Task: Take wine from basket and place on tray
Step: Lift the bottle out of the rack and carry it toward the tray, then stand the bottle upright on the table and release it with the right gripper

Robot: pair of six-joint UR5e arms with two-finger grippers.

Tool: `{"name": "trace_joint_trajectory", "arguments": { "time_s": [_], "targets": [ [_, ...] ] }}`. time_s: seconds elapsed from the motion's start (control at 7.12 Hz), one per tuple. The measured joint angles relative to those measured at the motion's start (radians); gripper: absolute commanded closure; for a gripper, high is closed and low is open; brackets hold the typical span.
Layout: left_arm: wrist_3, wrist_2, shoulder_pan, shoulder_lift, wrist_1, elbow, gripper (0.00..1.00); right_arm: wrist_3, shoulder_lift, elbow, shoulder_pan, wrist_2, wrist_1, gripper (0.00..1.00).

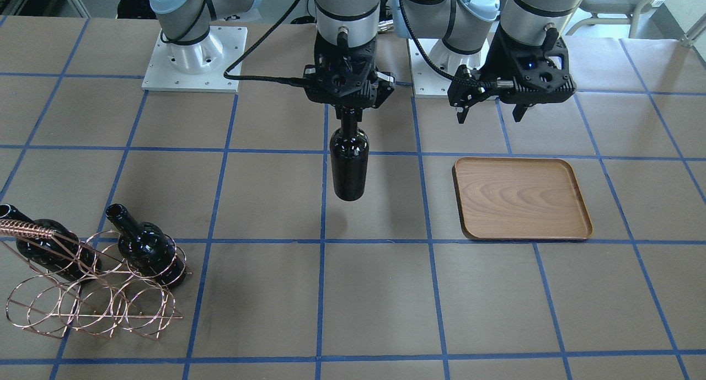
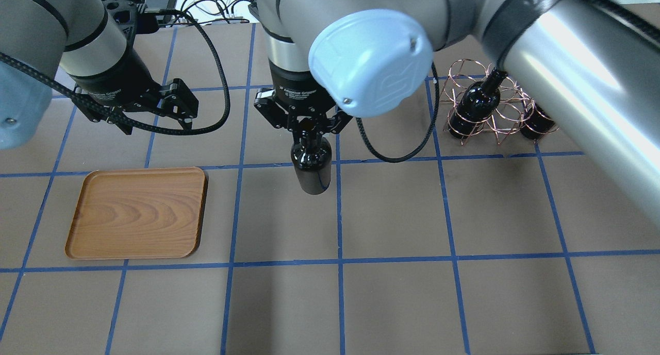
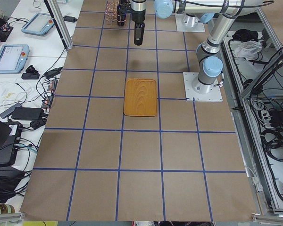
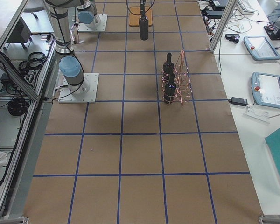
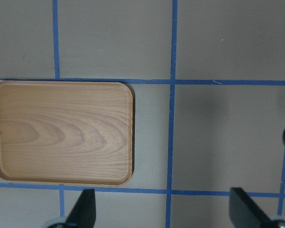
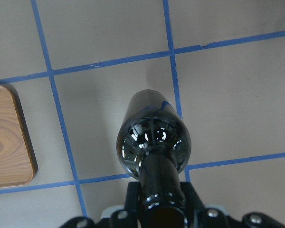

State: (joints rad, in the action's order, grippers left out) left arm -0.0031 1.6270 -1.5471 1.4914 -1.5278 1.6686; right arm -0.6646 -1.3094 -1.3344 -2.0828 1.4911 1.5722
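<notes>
My right gripper is shut on the neck of a black wine bottle, which hangs upright above the middle of the table. The bottle shows in the overhead view and, from above, in the right wrist view. The wooden tray lies flat and bare, one grid square to the bottle's side. My left gripper is open and empty, above the table by the tray's robot-side edge. The left wrist view shows its fingertips and the tray.
The copper wire basket stands in the table's far half on my right. Two more black bottles sit in it. Brown paper with blue tape lines covers the table. Tablets and cables lie on side benches.
</notes>
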Motion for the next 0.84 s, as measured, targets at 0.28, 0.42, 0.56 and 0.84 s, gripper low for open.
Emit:
{"name": "trace_joint_trajectory", "arguments": {
  "time_s": [0.28, 0.42, 0.56, 0.84],
  "targets": [
    [-0.001, 0.017, 0.005, -0.001, -0.001, 0.0, 0.0, -0.071, 0.051, -0.026, -0.041, -0.005, 0.074, 1.0],
    [-0.001, 0.028, 0.008, -0.001, -0.004, 0.0, 0.0, -0.093, 0.063, -0.041, -0.049, -0.003, 0.099, 1.0],
    [-0.001, 0.032, 0.009, -0.002, -0.008, 0.0, 0.0, -0.103, 0.069, -0.05, -0.052, 0.0, 0.11, 1.0],
    [-0.003, 0.024, 0.013, -0.001, -0.026, -0.001, 0.0, -0.119, 0.072, -0.066, -0.054, 0.006, 0.115, 1.0]
  ]
}}
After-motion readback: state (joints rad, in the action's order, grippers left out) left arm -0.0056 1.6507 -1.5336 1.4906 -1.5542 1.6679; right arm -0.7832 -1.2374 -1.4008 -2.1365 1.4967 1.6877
